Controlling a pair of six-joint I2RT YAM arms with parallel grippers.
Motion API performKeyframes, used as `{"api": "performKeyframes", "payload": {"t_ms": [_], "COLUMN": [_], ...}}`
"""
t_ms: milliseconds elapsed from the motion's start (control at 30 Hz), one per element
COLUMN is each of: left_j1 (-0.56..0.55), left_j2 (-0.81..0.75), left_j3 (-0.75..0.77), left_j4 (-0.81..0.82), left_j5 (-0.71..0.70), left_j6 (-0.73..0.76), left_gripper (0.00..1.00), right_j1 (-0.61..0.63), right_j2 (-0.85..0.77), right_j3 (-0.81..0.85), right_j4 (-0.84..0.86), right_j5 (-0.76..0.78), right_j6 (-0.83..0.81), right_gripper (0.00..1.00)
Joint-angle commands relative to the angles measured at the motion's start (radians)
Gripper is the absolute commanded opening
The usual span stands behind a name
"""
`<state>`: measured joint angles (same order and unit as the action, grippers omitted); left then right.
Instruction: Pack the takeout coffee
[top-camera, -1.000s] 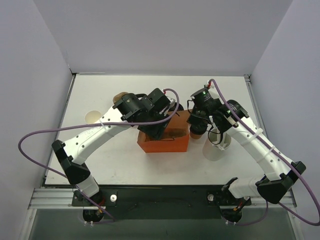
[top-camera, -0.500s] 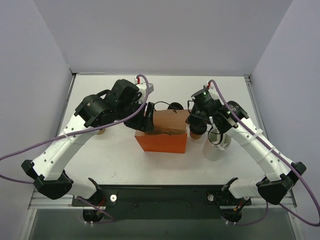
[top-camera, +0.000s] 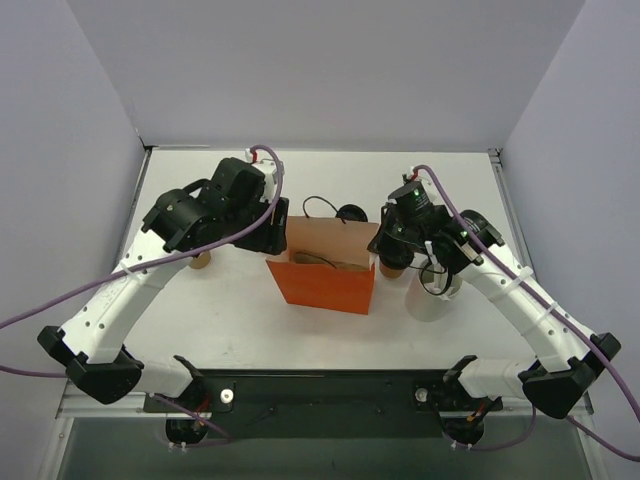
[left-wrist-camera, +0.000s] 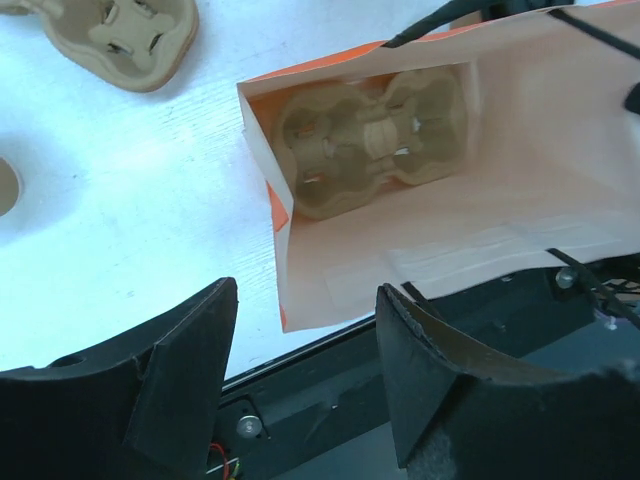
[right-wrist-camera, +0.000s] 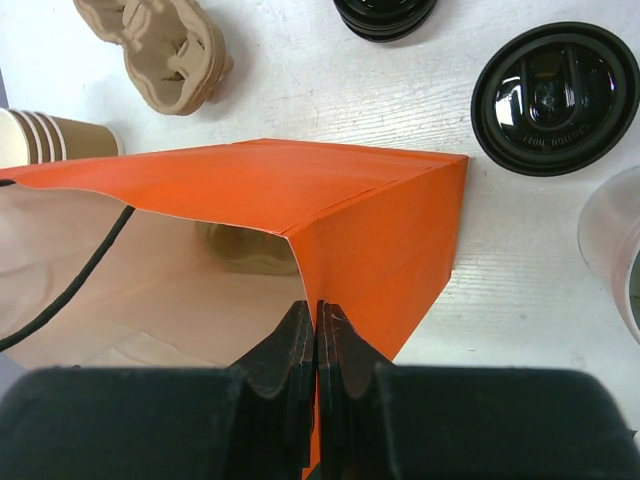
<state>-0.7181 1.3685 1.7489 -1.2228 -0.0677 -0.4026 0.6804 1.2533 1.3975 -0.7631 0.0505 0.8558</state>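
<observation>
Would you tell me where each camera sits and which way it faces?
Top: above, behind the arms, looking down on the table; both arms show.
Left wrist: over the bag, looking into it; open left gripper shows.
Right wrist: at the bag's rim, facing down; shut right gripper pinches it.
All three share the bag.

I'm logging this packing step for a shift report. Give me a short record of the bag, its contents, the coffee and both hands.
bag: orange bag, upright, mouth open
inside: pulp cup carrier on the bottom
coffee: lidded takeout coffee on the table beside the bag, not packed
left hand: open, above the bag's edge
right hand: shut on the bag's rim
</observation>
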Motion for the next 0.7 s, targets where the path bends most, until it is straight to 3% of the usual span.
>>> {"api": "performKeyframes", "payload": {"t_ms": [0, 267, 333, 400, 433, 533, 600, 667], "left_j1": [0.000, 0.002, 0.002, 0.003, 0.003, 0.003, 0.002, 0.000], "left_j2": [0.000, 0.047, 0.055, 0.066, 0.079, 0.109, 0.127, 0.136], "left_j3": [-0.026, -0.018, -0.031, -0.037, -0.031, 0.059, 0.229, 0.285], "left_j4": [0.023, 0.032, 0.048, 0.046, 0.036, -0.029, -0.104, -0.142], "left_j5": [-0.063, -0.132, -0.121, -0.092, -0.084, -0.047, -0.014, 0.003], "left_j6": [0.036, 0.059, 0.067, 0.068, 0.067, 0.056, 0.006, -0.028], "left_gripper": [0.66, 0.60, 0.55, 0.43, 0.23, 0.00, 0.00, 0.00], "right_j1": [0.004, 0.019, 0.021, 0.021, 0.021, 0.019, 0.018, 0.016], "right_j2": [-0.020, -0.028, -0.025, -0.023, -0.022, -0.015, -0.017, -0.023], "right_j3": [-0.003, -0.011, -0.012, -0.011, -0.009, -0.005, -0.015, -0.061], "right_j4": [0.036, 0.068, 0.073, 0.076, 0.076, 0.076, 0.077, 0.084], "right_j5": [-0.041, -0.087, -0.090, -0.089, -0.087, -0.092, -0.084, -0.054], "right_j6": [-0.076, -0.141, -0.144, -0.139, -0.136, -0.120, -0.092, -0.086], "right_gripper": [0.00, 0.00, 0.00, 0.00, 0.00, 0.00, 0.00, 0.00]}}
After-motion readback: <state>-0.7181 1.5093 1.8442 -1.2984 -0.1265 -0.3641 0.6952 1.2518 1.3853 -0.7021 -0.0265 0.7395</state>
